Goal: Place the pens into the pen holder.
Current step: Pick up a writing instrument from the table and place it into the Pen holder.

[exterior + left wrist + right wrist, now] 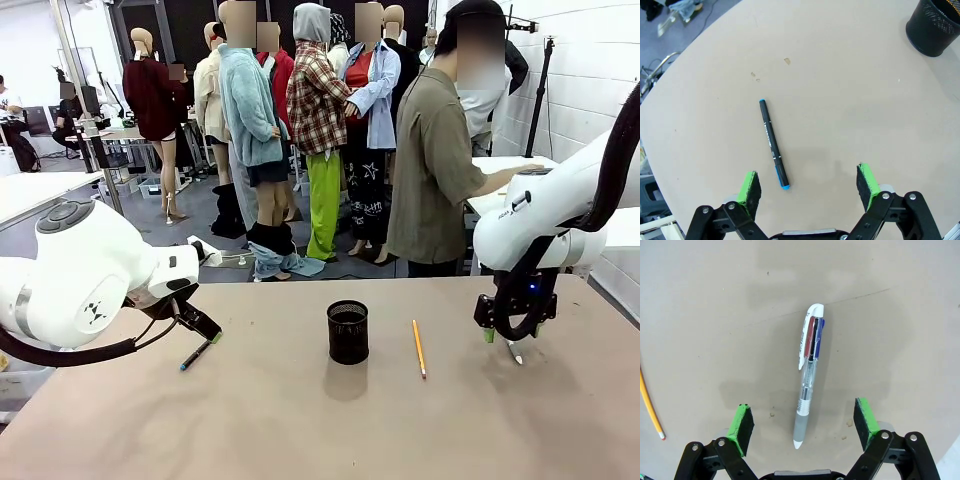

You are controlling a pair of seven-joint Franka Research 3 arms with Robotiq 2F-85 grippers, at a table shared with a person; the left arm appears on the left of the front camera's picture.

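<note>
The black mesh pen holder (347,331) stands mid-table, and it appears at the top right corner in the left wrist view (934,26). A dark pen with a teal-blue tip (773,143) lies flat just ahead of my left gripper (809,181), which is open above it; the front view shows the same pen (195,355) under that gripper (205,333). A white multi-colour pen (808,372) lies between the fingers of my open right gripper (804,422), seen low over the table (513,337). A yellow pencil (419,348) lies right of the holder.
The tan table (280,420) has bare room in front of the holder. A person (440,150) stands at the far side, turned away toward another table. The yellow pencil's eraser end (651,410) shows at the left edge of the right wrist view.
</note>
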